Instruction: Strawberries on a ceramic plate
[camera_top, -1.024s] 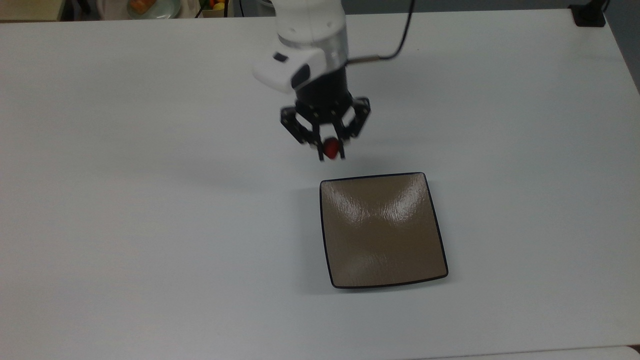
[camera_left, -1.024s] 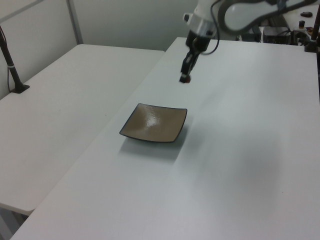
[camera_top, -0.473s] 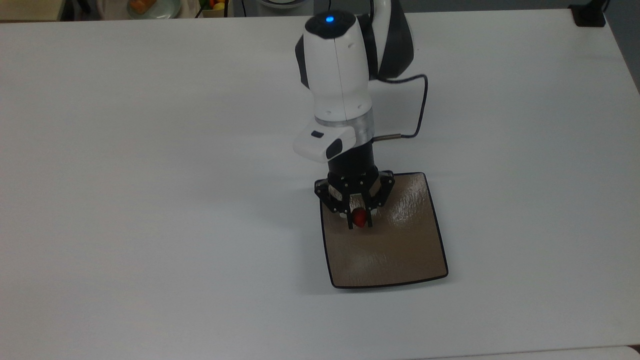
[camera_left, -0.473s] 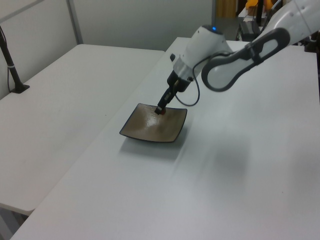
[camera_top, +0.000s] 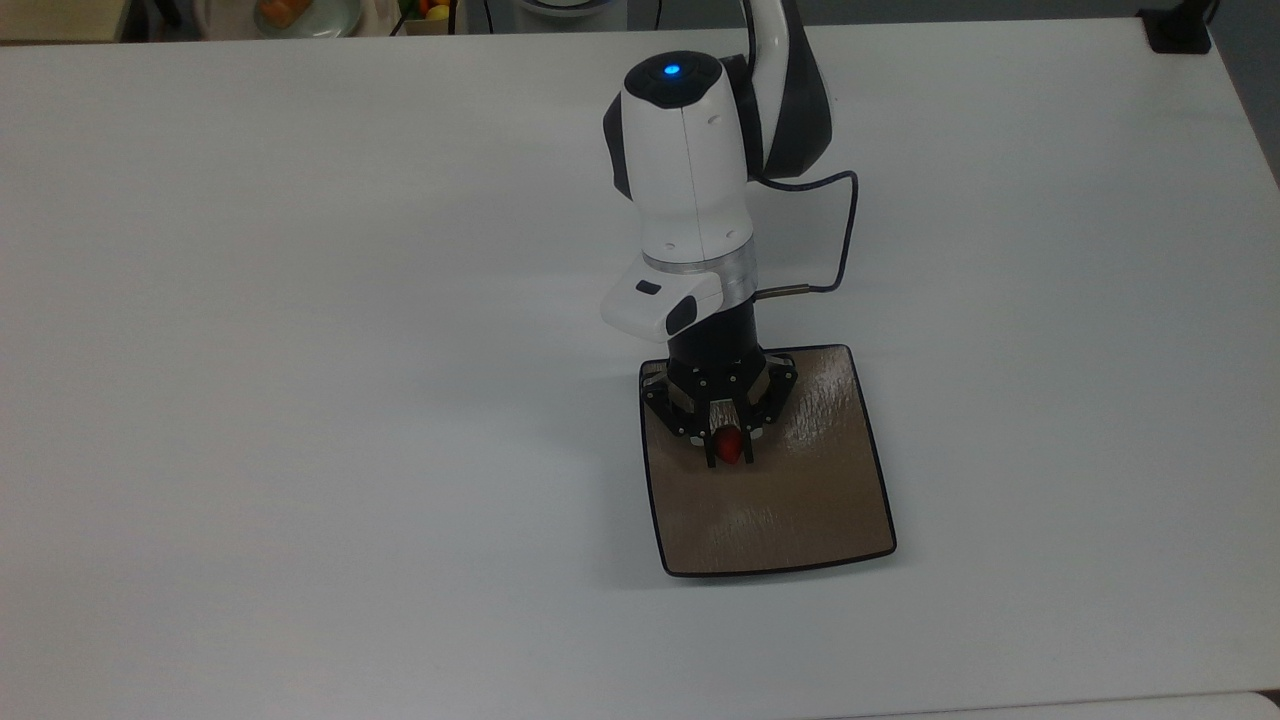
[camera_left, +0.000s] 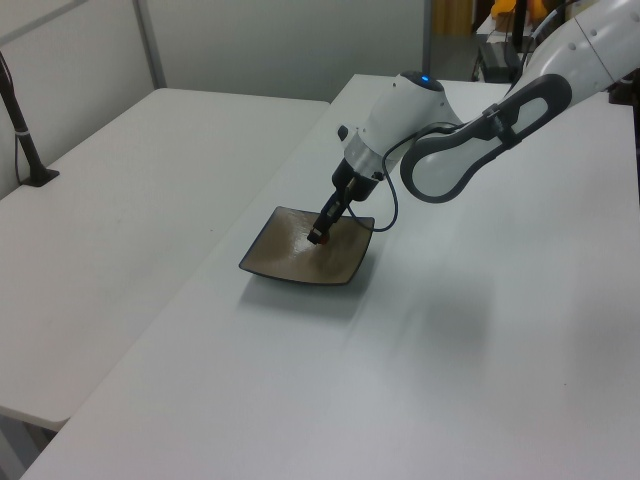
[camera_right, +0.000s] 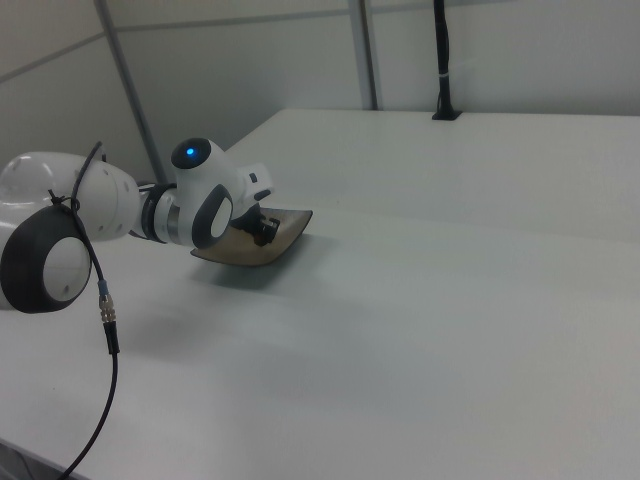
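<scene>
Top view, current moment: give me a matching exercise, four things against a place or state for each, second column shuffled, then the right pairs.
Things:
1. strawberry
2. ceramic plate
3. gripper
4. black cable

Place or state:
A. loops off the arm's wrist, over the white table
B. held between the two fingers
C. shut on the fruit, above the plate
D. flat on the table, brown with a dark rim

Pairs: 1-B, 2-D, 3-C, 4-A
</scene>
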